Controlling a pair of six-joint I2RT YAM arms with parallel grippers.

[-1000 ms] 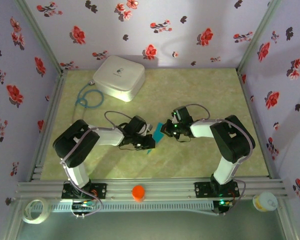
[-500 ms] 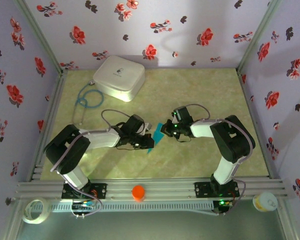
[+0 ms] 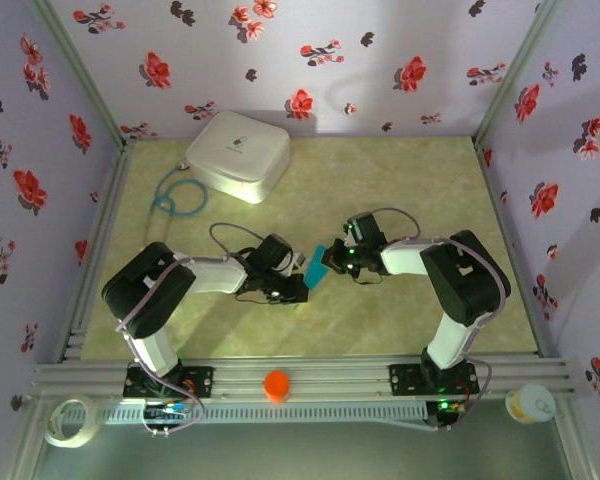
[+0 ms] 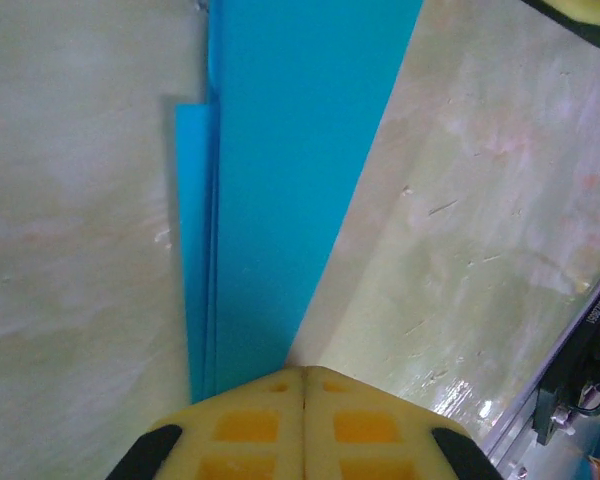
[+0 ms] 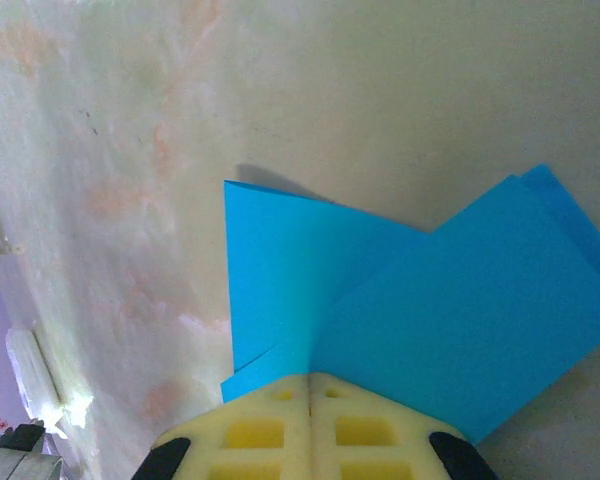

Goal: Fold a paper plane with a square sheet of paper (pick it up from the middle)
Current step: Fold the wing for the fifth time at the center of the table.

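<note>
The square sheet of paper (image 3: 316, 268), bright turquoise and folded into layers, sits at mid-table between my two grippers. My right gripper (image 3: 330, 264) is shut on it: its yellow fingertips (image 5: 280, 395) pinch a crease, and flaps of the paper (image 5: 400, 300) spread left and right from there. My left gripper (image 3: 296, 288) is shut, and its closed fingertips (image 4: 270, 400) lie over the near end of a long folded strip of the paper (image 4: 280, 180). The strip runs away from them along the table. I cannot tell whether the left jaws pinch any paper.
A white rounded box (image 3: 238, 150) stands at the back left, with a teal cable (image 3: 175, 195) coiled beside it. On the front rail are an orange knob (image 3: 276, 385), a tape roll (image 3: 68, 420) and a small tub (image 3: 530, 403). Flowered walls close three sides.
The left arm shifted slightly, swinging out and back, with its gripper staying on the paper. The paper between the grippers looks about the same as before. The right arm has held still.
</note>
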